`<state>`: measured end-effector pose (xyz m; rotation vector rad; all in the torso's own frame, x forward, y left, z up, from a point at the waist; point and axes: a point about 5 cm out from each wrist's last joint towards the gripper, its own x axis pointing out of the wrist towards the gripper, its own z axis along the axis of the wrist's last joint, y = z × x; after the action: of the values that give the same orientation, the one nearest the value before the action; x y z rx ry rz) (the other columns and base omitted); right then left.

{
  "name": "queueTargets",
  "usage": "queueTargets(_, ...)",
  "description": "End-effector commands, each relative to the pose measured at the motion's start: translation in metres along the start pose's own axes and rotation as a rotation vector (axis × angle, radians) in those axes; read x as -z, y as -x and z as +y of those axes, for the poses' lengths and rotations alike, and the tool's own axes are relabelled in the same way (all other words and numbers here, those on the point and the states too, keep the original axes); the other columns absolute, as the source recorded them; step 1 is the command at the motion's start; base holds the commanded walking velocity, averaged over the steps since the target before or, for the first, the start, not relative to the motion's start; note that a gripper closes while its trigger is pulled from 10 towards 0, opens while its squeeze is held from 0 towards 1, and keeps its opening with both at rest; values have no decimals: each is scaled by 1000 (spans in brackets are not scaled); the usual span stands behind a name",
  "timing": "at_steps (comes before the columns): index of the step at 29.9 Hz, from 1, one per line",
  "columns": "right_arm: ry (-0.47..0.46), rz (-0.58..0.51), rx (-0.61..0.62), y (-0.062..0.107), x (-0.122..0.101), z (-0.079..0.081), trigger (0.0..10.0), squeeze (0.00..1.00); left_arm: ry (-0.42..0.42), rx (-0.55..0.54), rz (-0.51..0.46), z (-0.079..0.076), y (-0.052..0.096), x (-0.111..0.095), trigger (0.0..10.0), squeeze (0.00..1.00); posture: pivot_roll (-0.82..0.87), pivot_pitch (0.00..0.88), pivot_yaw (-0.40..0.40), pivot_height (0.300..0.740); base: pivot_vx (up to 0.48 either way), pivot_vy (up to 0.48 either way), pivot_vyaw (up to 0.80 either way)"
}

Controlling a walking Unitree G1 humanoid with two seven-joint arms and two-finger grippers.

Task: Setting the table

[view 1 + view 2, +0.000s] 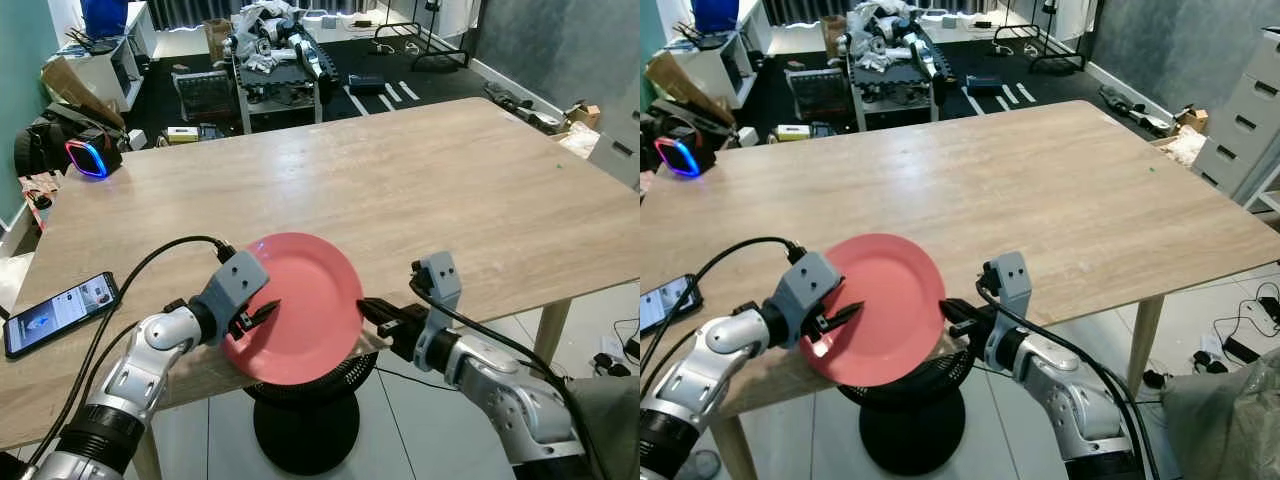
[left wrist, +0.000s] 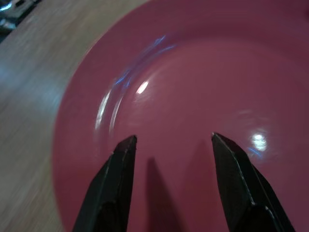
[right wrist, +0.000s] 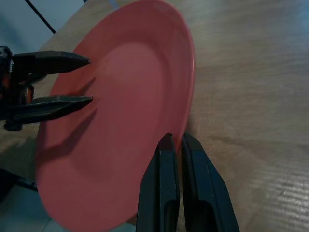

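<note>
Right end effector, fingers together at the rim of the red plate overhanging the desk near edge; left end effector apart above it; advisable: slide plate fully inboard, keeping it level.

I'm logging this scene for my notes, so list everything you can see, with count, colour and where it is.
plate: one, red, at table's near edge, partly overhanging it
table: one, light wood, centre
phone: one, black, screen lit, table's near left corner
fan: one, black, on floor under plate
speaker: one, black with glowing ring, on table's far left corner
clutter rack: one, grey, on floor beyond table
left end effector: fingers open, over plate
right end effector: fingers shut on plate's rim
</note>
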<state>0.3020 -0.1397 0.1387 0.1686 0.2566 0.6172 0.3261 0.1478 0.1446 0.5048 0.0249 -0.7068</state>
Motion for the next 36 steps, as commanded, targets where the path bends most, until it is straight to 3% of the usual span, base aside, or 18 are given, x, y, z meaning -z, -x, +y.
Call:
queueTargets(1,11,-3,120,-2,2,-12,10000,0,-21,40,-25,-8,3,-1,10000,0,-65,20,112,740,0,0,0)
queueTargets(2,11,-3,120,-2,2,-12,10000,0,-21,40,-25,-8,3,-1,10000,0,-65,20,112,740,0,0,0)
queueTargets(4,-32,-59,234,-4,-5,-24,10000,0,-14,36,-44,-12,4,-3,10000,0,-56,22,111,740,0,0,0)
queueTargets(11,-65,-96,261,-7,-8,-26,10000,0,3,9,-13,-19,9,8,10000,0,-55,23,112,740,0,0,0)
queueTargets(18,-12,-63,211,-3,-5,-23,10000,0,-5,-111,-1,-2,18,11,10000,0,-56,26,111,740,0,0,0)
queueTargets(26,33,-24,227,5,-1,-32,10000,0,-32,-135,13,9,29,14,10000,0,-57,27,110,740,0,0,0)
queueTargets(27,35,-20,220,6,0,-32,10000,31,-34,-142,19,10,30,15,10000,0,-56,26,109,740,0,0,0)
queueTargets(28,44,-18,220,6,0,-32,10000,682,-35,-147,22,11,30,16,10000,0,-57,25,108,740,0,0,0)
queueTargets(29,44,-18,220,6,0,-32,10000,682,-35,-147,22,11,30,16,10000,0,-57,25,108,740,0,0,0)
queueTargets(30,49,-16,220,7,0,-33,10000,1000,-37,-153,24,13,30,16,10000,0,-57,24,108,740,0,0,0)
queueTargets(35,69,-9,170,9,-1,-29,10000,1000,-39,-175,33,17,28,19,10000,0,-59,20,106,740,0,0,0)
queueTargets(36,73,-23,143,9,-5,-27,10000,937,-38,-183,37,18,26,20,10000,0,-63,15,105,740,0,0,0)
